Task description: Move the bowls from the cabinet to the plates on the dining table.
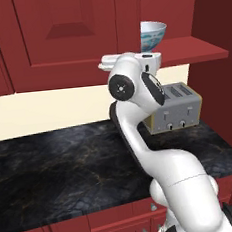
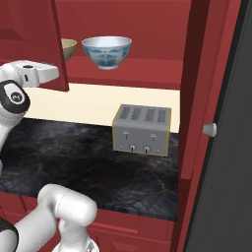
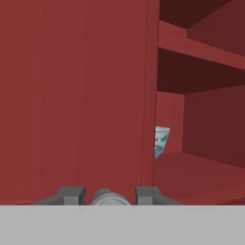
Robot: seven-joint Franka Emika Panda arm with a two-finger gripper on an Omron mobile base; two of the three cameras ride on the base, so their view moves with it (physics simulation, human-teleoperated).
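The cabinet's left door (image 3: 86, 95) stands partly swung out, and its silver knob (image 3: 109, 197) sits between my gripper's (image 3: 110, 196) two fingertips, which are shut on it. On the cabinet's bottom shelf (image 2: 123, 76) stand both bowls: the white one with the blue-teal pattern (image 2: 107, 51) and, left of it, the olive-tan one (image 2: 69, 48), half hidden by the door. The patterned bowl (image 1: 153, 34) also rises behind my wrist, and a sliver of this bowl (image 3: 161, 141) peeks past the door's edge. The plates and the dining table are out of view.
A silver toaster (image 2: 142, 129) stands on the black marbled counter (image 1: 58, 174) below the shelf. The right cabinet door with its knob (image 2: 210, 129) hangs open close on the right. Higher shelves (image 3: 201, 52) show inside the cabinet.
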